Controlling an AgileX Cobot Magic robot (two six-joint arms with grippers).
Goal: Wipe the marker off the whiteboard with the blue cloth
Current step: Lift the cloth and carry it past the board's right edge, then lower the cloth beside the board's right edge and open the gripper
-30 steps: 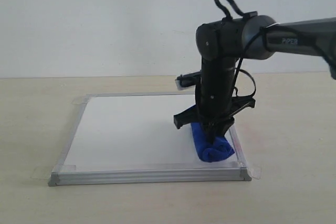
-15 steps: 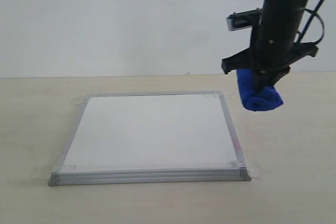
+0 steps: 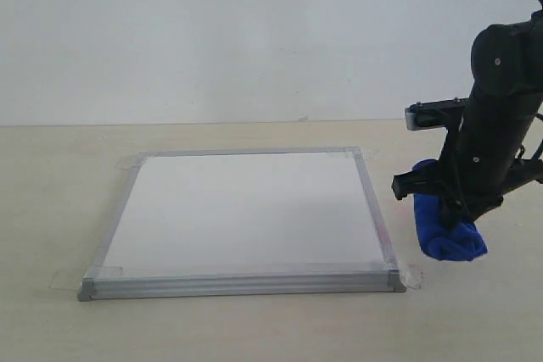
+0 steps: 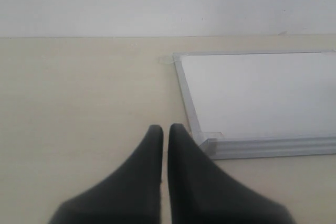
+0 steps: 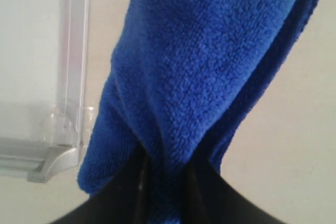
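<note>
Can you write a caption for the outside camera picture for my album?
The right gripper holds the blue cloth beside the whiteboard, which looks plain white.

The whiteboard (image 3: 246, 209) lies flat mid-desk, so I can pass anywhere above its face; only its low frame (image 3: 246, 281) rises off the desk (image 3: 59, 320). Left, near and far of it the desk lies open. Just right of the board's near right corner, my right arm (image 3: 496, 108) and the blue cloth (image 3: 450, 231) in its fingers (image 5: 207, 203) block the way. A wall (image 3: 212, 40) closes the far side.
</note>
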